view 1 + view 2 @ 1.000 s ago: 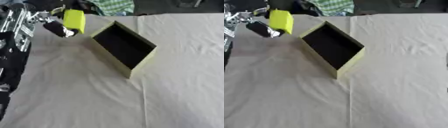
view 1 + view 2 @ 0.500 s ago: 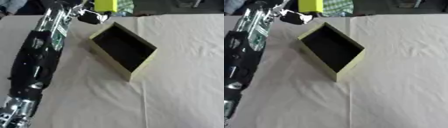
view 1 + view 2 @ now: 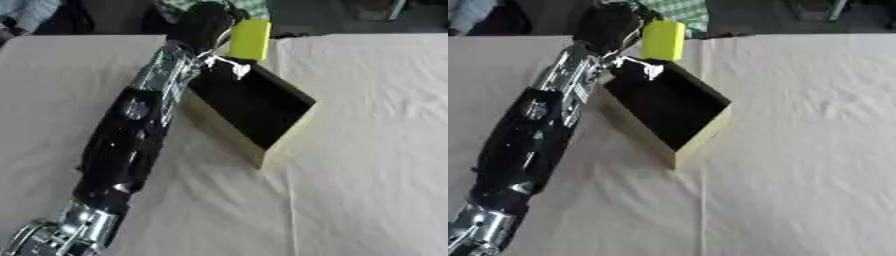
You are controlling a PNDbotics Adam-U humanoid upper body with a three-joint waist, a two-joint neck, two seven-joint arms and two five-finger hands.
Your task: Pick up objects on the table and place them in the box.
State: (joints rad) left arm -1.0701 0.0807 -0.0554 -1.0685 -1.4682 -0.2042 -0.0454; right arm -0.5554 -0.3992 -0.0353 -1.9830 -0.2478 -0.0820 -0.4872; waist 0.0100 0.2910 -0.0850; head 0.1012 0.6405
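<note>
Fingers of the left hand (image 3: 205, 22) are curled round a yellow block (image 3: 249, 39), though only their dark outline shows against the dim background beyond the table (image 3: 367, 150), so where each one sits on the block is hard to make out. The left arm (image 3: 131, 135) runs diagonally from the lower left corner up to the far edge of the table, its lowest part cut off by the edge of the view, and it hides the far-left corner of the box (image 3: 702, 137). The yellow block is held upright in the air at the far corner of the box, roughly above its rim; whether it touches the rim cannot be told. The box is open-topped, pale yellow-green outside and so dark inside that its floor and any contents cannot be seen. It lies askew on the white cloth (image 3: 798, 125) covering the table. The right hand shows in neither view.
</note>
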